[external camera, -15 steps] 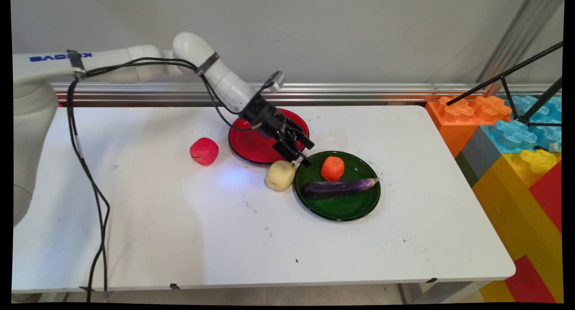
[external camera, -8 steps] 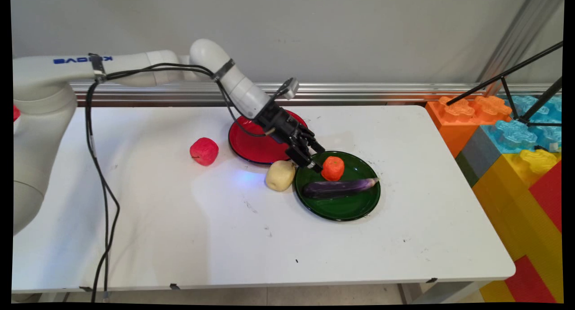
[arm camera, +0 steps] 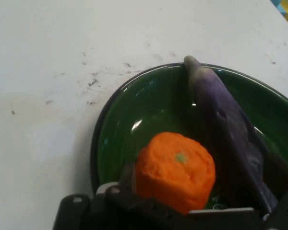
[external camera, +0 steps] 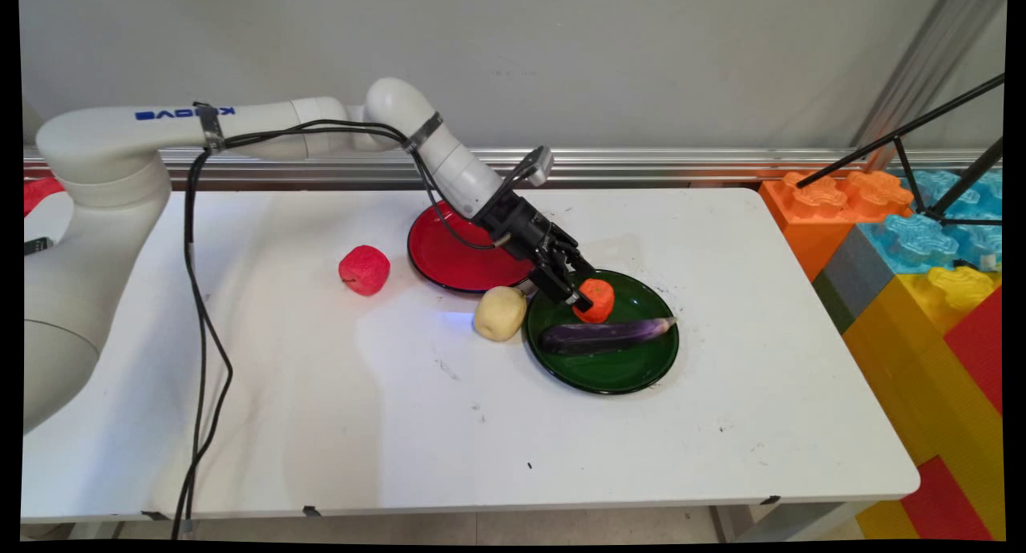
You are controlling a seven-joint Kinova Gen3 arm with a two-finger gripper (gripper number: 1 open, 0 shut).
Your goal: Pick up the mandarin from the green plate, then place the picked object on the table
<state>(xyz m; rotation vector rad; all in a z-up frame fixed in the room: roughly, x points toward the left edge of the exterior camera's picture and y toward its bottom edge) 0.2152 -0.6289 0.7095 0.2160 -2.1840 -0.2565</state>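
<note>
The gripper [external camera: 583, 302] is set at the orange fruit on the green plate [arm camera: 134, 110], jaws spread around it. The eggplant [arm camera: 230, 129] lies just beside, lengthwise along the approach.

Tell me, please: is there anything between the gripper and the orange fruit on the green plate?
Nothing visible stands between them. The gripper is right at the orange fruit on the green plate. The eggplant lies beside the fruit on the plate's near side, not in the way.

White table [external camera: 401, 425] before a grey wall [external camera: 561, 56] — big toy blocks [external camera: 922, 280] right.
</note>
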